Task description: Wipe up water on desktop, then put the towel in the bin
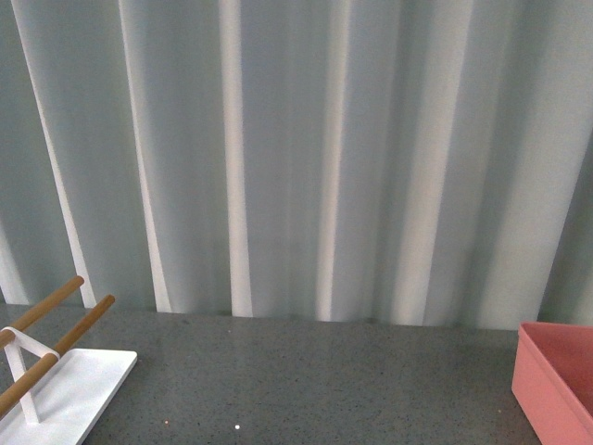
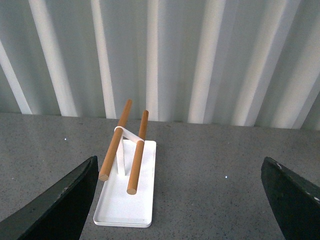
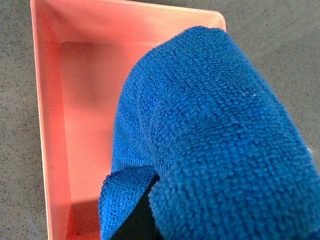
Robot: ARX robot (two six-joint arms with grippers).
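In the right wrist view the bright blue fluffy towel [image 3: 210, 135] fills most of the picture, bunched up and held over the salmon-pink bin [image 3: 55, 100]. My right gripper [image 3: 145, 220] is shut on the towel and almost wholly hidden by it; only a dark sliver of a finger shows. The bin's inside looks bare where I can see it. A corner of the bin [image 1: 556, 385] also shows at the right edge of the front view, on the dark grey speckled desktop [image 1: 315, 380]. My left gripper [image 2: 182, 200] stands open above the desktop [image 2: 210, 170], its dark fingers [image 2: 60, 205] wide apart with nothing between them.
A white rack [image 2: 125, 200] with two wooden rods [image 2: 116, 140] stands on the desktop ahead of my left gripper, and at the lower left of the front view as the rack [image 1: 65, 385]. A pale pleated curtain [image 1: 296, 158] closes off the back of the table.
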